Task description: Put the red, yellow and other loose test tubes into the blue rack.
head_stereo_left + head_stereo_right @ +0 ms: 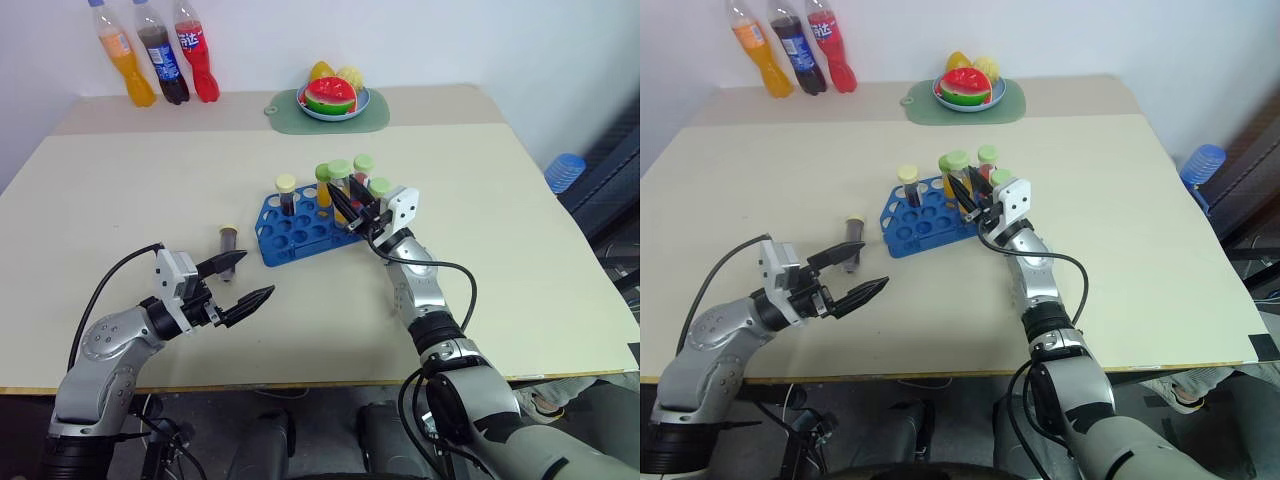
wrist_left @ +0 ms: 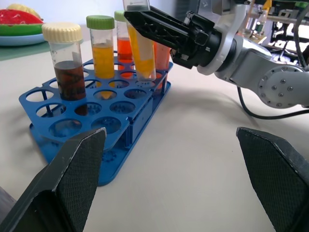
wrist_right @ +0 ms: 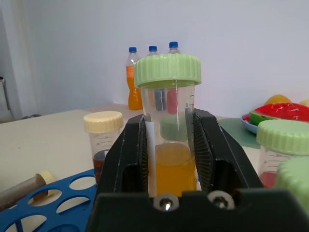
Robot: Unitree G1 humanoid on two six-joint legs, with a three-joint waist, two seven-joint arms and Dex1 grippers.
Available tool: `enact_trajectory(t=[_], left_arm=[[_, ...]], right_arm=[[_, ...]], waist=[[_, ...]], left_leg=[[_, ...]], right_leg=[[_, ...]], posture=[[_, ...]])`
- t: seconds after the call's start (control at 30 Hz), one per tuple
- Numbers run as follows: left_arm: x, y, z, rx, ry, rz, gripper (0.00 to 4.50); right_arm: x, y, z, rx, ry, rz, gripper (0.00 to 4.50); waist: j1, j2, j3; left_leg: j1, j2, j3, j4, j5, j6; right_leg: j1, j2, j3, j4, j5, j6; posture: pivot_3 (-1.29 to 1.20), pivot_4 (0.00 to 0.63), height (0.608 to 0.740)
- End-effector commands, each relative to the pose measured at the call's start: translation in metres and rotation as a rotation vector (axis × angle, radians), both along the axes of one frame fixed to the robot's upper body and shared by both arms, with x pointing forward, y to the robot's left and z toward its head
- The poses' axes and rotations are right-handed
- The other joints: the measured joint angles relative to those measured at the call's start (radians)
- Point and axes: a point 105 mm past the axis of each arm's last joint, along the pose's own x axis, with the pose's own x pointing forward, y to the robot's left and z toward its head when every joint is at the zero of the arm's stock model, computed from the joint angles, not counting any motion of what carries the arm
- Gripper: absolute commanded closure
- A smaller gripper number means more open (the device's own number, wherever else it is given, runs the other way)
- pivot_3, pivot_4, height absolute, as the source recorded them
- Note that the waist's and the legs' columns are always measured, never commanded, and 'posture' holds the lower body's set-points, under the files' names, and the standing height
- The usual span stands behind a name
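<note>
**Right gripper clamped on a yellow-orange tube at the rack**

We saw the right gripper (image 1: 352,208) closed on a green-capped test tube of yellow-orange liquid (image 3: 170,145), its two black fingers (image 3: 130,154) pressed against the tube's sides. The tube stood over the blue rack (image 1: 300,228), at the rack's right end; we could not tell whether its tip had entered a hole.

The rack sat near the middle of the table (image 1: 500,200). In it stood a pale-yellow-capped tube of dark brown liquid (image 2: 69,67), a green-capped tube of yellow-orange liquid (image 2: 102,53) and a tube of red-orange liquid (image 2: 124,46).

At nine o'clock from the rack a loose dark brown tube (image 1: 229,245) lay on the table, just beside the rack. The left gripper (image 1: 240,280) hovered at seven o'clock from the rack, its fingers spread wide and holding nothing.

At twelve o'clock, well apart, stood a plate of toy fruit (image 1: 333,98) on a pale green mat (image 1: 372,120); three soda bottles (image 1: 160,55) stood at eleven o'clock.
</note>
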Motion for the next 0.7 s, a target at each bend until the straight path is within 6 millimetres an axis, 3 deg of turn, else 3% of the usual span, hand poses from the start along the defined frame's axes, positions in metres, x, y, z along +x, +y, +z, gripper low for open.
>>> enact_trajectory(t=[0.03, 0.63, 0.7], left_arm=[[-0.003, 0.0, 0.012, -0.004, -0.045, -0.002, 0.0], [-0.004, -0.002, 0.012, -0.011, -0.046, 0.006, 0.0], [-0.003, -0.001, 0.013, -0.022, -0.047, 0.014, 0.0]], right_arm=[[-0.005, 0.005, -0.016, -0.022, 0.05, 0.026, 3.68], [0.004, 0.009, -0.021, -0.026, 0.094, 0.048, 3.68], [0.004, 0.005, -0.017, -0.023, 0.069, 0.036, 2.63]], waist=[[0.0, 0.0, 0.0], [-0.002, 0.0, 0.0], [-0.002, 0.0, 0.0]], left_leg=[[0.0, 0.0, 0.0, 0.0, 0.0, 0.0], [0.001, 0.001, 0.001, 0.0, 0.0, 0.0], [0.001, 0.001, 0.001, 0.0, 0.0, 0.0]], right_leg=[[0.0, 0.0, 0.0, 0.0, 0.0, 0.0], [0.0, 0.001, 0.0, 0.0, 0.0, 0.0], [0.0, 0.001, 0.001, 0.0, 0.0, 0.0]], posture=[[0.0, 0.15, 0.74], [0.0, 0.15, 0.74], [0.0, 0.15, 0.74]])
